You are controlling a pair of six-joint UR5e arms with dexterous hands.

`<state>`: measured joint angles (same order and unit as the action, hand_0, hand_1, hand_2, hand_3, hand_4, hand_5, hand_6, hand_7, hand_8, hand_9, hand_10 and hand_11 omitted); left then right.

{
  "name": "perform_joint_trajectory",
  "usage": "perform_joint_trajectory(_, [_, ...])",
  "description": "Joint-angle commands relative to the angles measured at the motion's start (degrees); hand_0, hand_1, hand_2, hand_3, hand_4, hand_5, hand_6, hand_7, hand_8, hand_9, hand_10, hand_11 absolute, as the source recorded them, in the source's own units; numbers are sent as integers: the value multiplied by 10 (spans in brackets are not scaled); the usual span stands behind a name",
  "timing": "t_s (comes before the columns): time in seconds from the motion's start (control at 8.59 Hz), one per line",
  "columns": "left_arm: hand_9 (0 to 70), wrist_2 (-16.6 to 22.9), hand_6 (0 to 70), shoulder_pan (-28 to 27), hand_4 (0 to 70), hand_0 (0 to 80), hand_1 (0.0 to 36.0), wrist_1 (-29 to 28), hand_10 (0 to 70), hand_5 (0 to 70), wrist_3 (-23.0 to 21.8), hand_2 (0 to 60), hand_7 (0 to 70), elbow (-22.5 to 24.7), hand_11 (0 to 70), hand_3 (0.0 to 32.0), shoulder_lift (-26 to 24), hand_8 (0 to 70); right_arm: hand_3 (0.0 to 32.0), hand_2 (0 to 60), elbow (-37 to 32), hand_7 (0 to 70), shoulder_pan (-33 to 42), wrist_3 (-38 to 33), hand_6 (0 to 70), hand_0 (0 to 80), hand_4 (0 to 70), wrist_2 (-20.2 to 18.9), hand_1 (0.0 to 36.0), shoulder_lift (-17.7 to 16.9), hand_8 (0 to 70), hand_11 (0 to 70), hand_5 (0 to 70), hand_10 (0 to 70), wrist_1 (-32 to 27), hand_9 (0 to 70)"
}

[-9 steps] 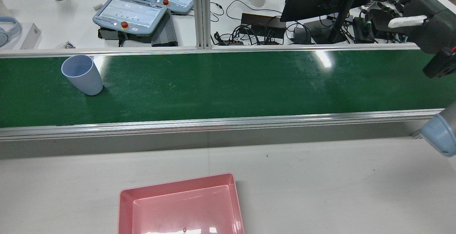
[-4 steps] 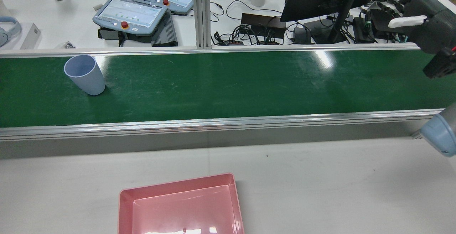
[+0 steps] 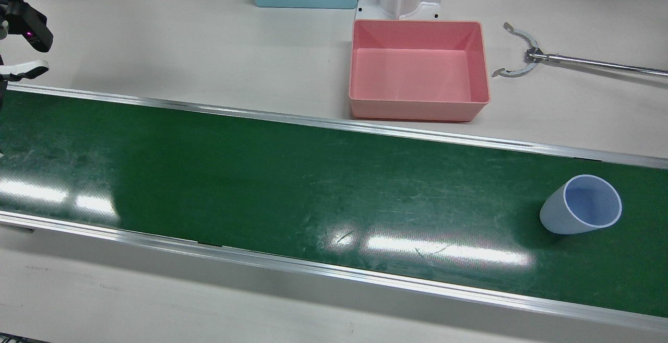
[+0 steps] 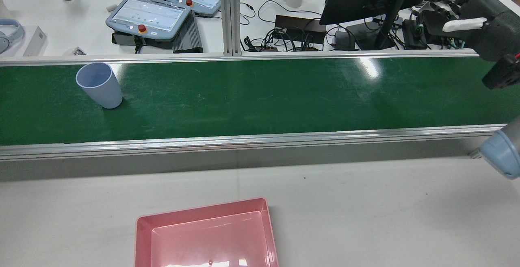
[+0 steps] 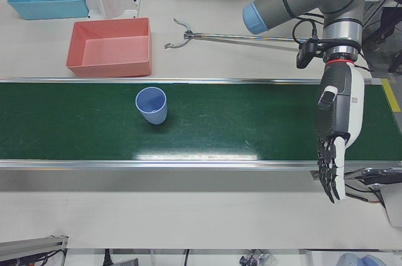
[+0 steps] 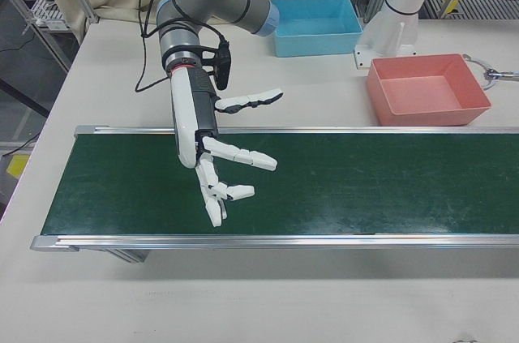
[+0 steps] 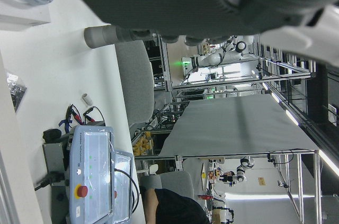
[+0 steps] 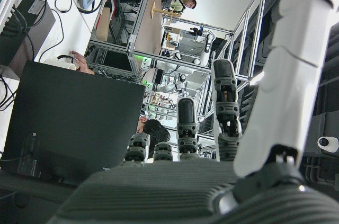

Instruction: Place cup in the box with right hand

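Presently the pale blue cup (image 4: 99,85) stands upright just robot's-left of the green belt's middle, well apart from the right hand (image 6: 212,166), which hangs over the robot's-right end, fingers spread and empty; the left hand (image 5: 334,137) seemingly likewise released; pink box (image 3: 418,69) empty beside the belt

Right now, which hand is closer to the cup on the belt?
Left. The left hand hangs near the belt end on the cup's side. The right hand is over the opposite end, much farther off.
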<state>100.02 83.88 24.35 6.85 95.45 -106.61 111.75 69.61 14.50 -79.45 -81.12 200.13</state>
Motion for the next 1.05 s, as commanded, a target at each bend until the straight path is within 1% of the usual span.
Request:
perform_joint_trajectory(0.0, [0, 0, 0, 0, 0, 0, 0, 0, 0, 0, -1, 0, 0, 0, 0, 0, 0, 0, 0, 0, 0, 437, 0, 0, 95, 565, 348, 0, 127, -1, 9, 104, 53, 60, 0, 88])
perform_joint_trajectory(0.93, [0, 0, 0, 1, 0, 0, 0, 0, 0, 0, 0, 0, 0, 0, 0, 0, 0, 0, 0, 0, -3, 447, -2, 0, 98, 565, 354, 0, 127, 2, 11, 107, 53, 62, 0, 92])
